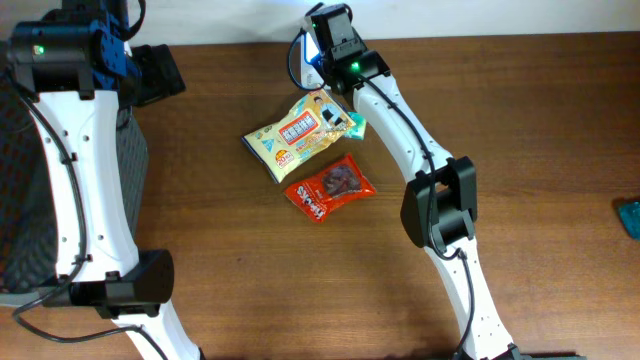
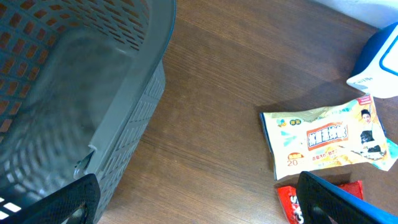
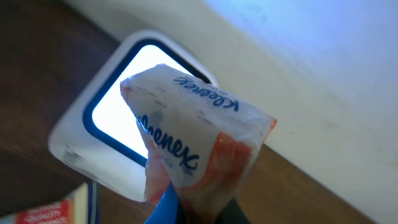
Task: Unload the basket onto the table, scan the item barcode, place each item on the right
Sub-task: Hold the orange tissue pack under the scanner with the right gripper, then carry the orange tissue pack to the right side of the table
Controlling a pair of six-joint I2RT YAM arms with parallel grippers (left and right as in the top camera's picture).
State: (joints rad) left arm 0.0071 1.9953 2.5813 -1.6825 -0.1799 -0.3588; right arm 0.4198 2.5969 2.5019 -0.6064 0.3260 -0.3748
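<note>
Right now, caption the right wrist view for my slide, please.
Right claw shut on a Kleenex tissue pack, held before the scanner and its lit, blue-rimmed window.

Your overhead camera looks straight down on the table (image 1: 520,120) from well above. It takes in the left arm (image 1: 75,170) and the right arm (image 1: 420,150), which reach up from the lower edge, and a strip of wall along the top. Your left wrist camera sits lower and looks down at a slant. The basket (image 2: 74,93) fills its left half, with the yellow packet (image 2: 326,137), the red packet (image 2: 289,202) and a corner of the scanner (image 2: 379,62) to the right. The overhead view shares both packets. Your right wrist camera is very near and faces the wall, the tissue pack (image 3: 193,149) filling its middle in front of the scanner, which both wrist views share.
</note>
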